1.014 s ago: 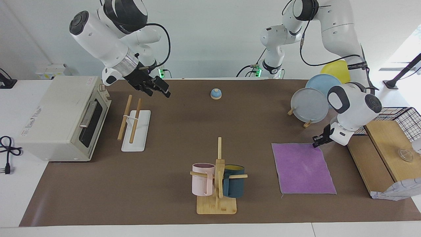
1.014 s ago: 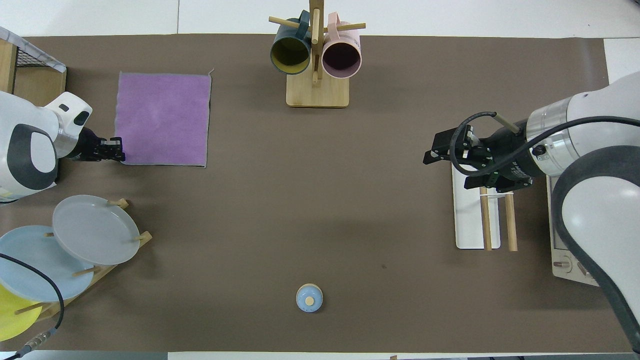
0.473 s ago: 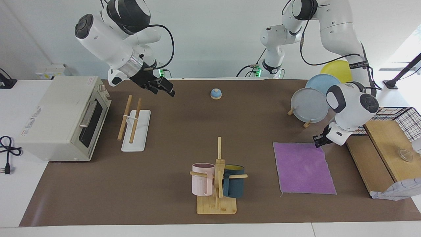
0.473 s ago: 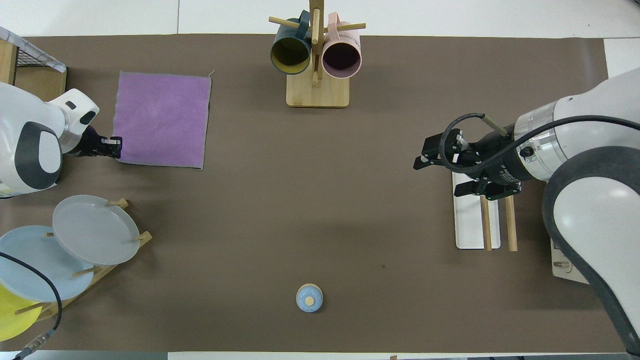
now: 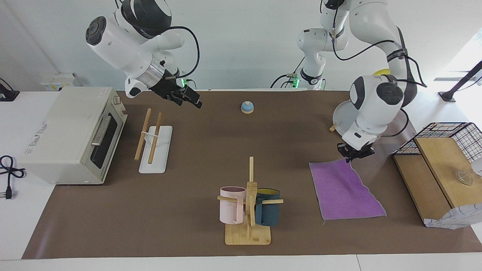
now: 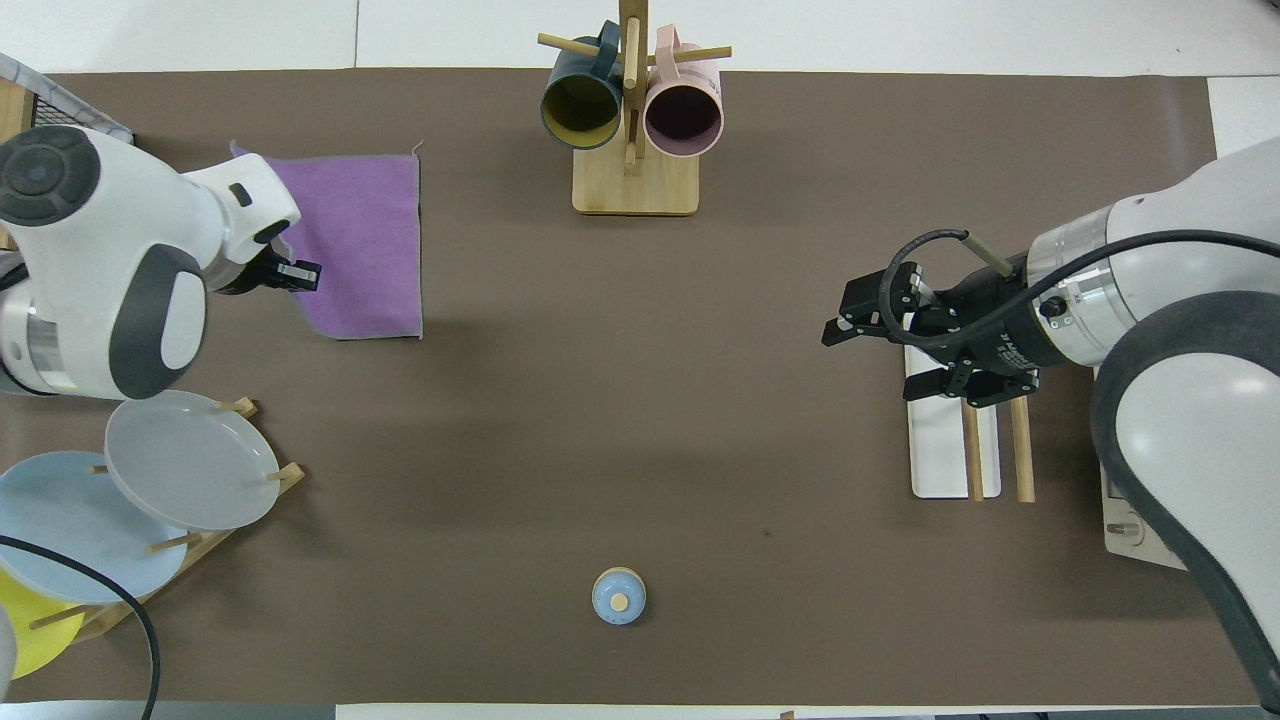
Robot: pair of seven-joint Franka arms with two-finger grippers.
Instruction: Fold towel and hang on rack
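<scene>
The left gripper (image 5: pixel 353 155) is clamped tight on a corner of the towel (image 5: pixel 340 187), the corner nearest the robots at the left arm's end of the table. That corner is lifted off the brown mat (image 5: pixel 211 150), so the cloth slopes up to the fingers while the rest lies flat, purple face up, with a wavy edge running down from the pinch. From overhead the left gripper (image 6: pixel 290 275) sits over the towel (image 6: pixel 365 240) and the arm's white wrist covers part of the cloth.

The towel lies near the wooden board (image 5: pixel 425 180) with the wire basket (image 5: pixel 452 133), and beside the mug tree (image 5: pixel 249 203) toward the left arm's end.

The right gripper (image 5: pixel 186 98) waits up in the air with its jaws spread wide and nothing in them, hanging over the mat by the rack (image 5: pixel 152 145). The rack stands bare in front of the toaster oven (image 5: pixel 71 133), at the right arm's end, well apart from the towel.
</scene>
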